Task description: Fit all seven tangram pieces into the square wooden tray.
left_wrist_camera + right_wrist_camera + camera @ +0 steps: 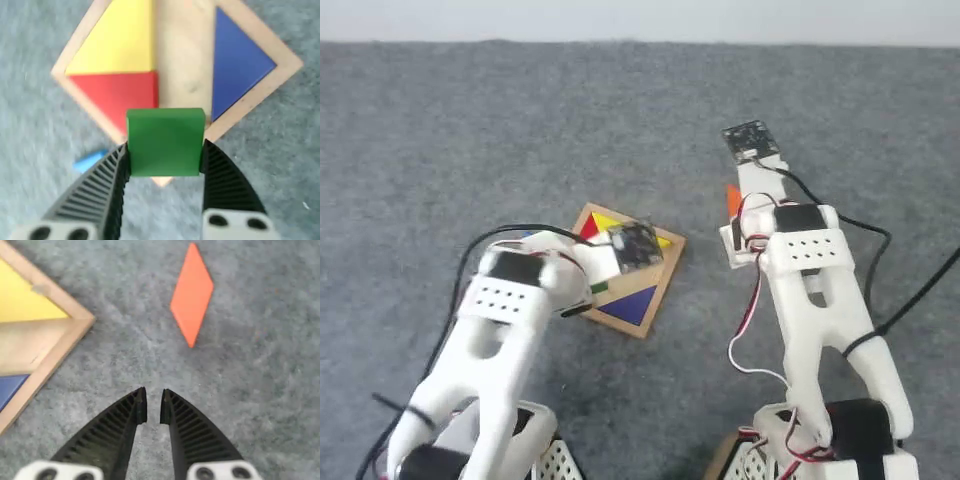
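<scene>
The square wooden tray (280, 75) lies on the grey carpet, with a yellow triangle (120, 40), a red triangle (117, 95) and a blue triangle (235, 60) in it. A bare strip of wood runs between them. My left gripper (165, 147) is shut on a green square (165, 142), held above the tray's near corner. In the high view that arm sits over the tray (660, 285). My right gripper (152, 407) is shut with nothing in it, low over the carpet. An orange parallelogram (191, 292) lies beyond its tips, beside the tray's corner (75, 330).
A small light-blue piece (90, 160) lies on the carpet just outside the tray, on the red triangle's side. In the high view the orange piece (732, 200) peeks out beside the right arm (800, 260). Grey carpet surrounds the tray on all sides.
</scene>
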{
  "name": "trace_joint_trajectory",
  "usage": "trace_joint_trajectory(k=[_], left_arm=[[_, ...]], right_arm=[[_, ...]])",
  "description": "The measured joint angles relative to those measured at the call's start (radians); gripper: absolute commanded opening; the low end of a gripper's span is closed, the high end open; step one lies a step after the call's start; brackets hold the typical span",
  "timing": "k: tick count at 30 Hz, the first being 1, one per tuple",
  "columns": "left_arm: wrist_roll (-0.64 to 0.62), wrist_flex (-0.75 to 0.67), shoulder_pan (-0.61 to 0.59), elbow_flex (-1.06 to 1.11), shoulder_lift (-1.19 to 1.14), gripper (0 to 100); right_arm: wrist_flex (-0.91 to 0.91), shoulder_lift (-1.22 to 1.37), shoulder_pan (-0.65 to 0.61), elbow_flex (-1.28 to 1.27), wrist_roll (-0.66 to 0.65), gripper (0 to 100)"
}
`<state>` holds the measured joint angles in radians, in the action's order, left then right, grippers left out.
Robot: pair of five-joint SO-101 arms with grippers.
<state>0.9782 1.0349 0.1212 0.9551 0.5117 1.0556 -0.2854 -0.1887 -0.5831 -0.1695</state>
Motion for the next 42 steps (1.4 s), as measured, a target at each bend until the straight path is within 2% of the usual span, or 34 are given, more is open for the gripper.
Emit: trace_joint_trajectory(k=[8,12,18,21,27,33,39,42], left_arm=[[0.048,-0.028,0.084,-0.166,-0.304,9],[-0.043,-0.021,0.086,-0.278,-0.471,10],[-0.120,0.115,0.086,-0.439,-0.617,10],[-0.143,0.137,0.086,-0.462,-0.632,11],[-0.209,0.176,0.063,-0.486,-0.632,25],[-0.233,0.296,0.015,-0.565,-0.634,25],[-0.239,0.310,0.017,-0.575,-0.634,25],[-0.302,0.319,-0.002,-0.614,-0.634,25]], right_arm=[[0.000,-0.006,0.052,0.000,0.052,5.4],[0.000,-0.006,0.052,0.000,0.055,5.4],[0.000,-0.006,0.052,0.000,0.055,5.4],[0.000,-0.006,0.052,0.000,0.055,5.4],[0.000,-0.006,0.052,0.000,0.055,5.4],[0.000,-0.006,0.052,0.000,0.055,5.4],[0.000,-0.006,0.052,0.000,0.055,5.4],[0.000,-0.006,0.052,0.000,0.055,5.4]])
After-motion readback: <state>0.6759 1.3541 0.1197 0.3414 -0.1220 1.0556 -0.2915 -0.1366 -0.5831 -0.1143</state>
